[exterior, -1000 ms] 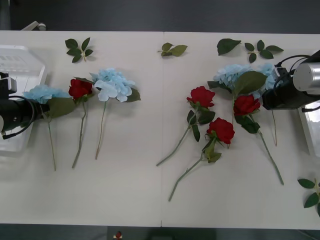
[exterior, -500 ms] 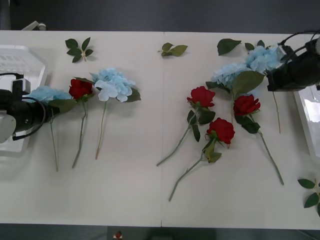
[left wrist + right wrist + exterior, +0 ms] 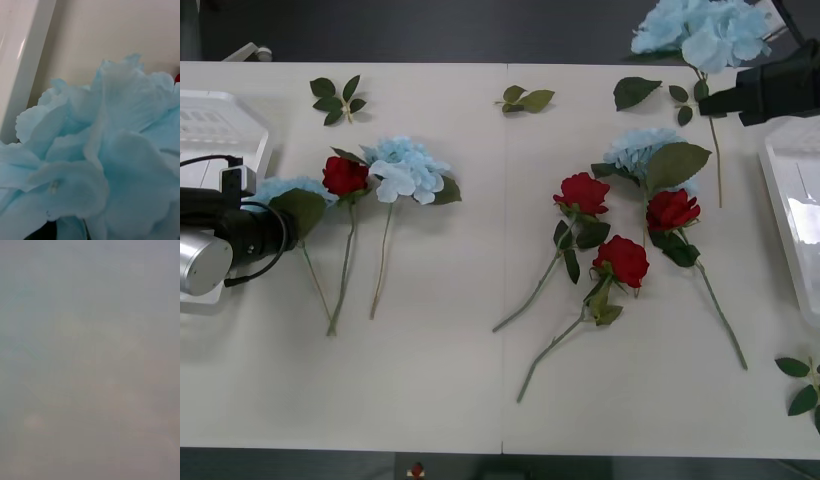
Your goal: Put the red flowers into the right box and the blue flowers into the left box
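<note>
I am mid-sort, with my right arm carrying a blue flower and my left still closing on one. My right gripper (image 3: 725, 100), at the far right edge of the table (image 3: 480, 390), is closed around the thin stem of a blue flower (image 3: 705, 28) lifted clear of the surface, its head high near the back edge. The right box (image 3: 790, 215) sits just below that arm. My left gripper (image 3: 275, 225) is at the table's left side, next to the left box (image 3: 220, 125); it is still closing around the stem of another blue flower (image 3: 105, 150), whose petals crowd the left wrist view. I judge the left flower only needs a short carry over the rim. The right one belongs across the table, a long reach. Four red flowers (image 3: 582, 192) lie untouched.
</note>
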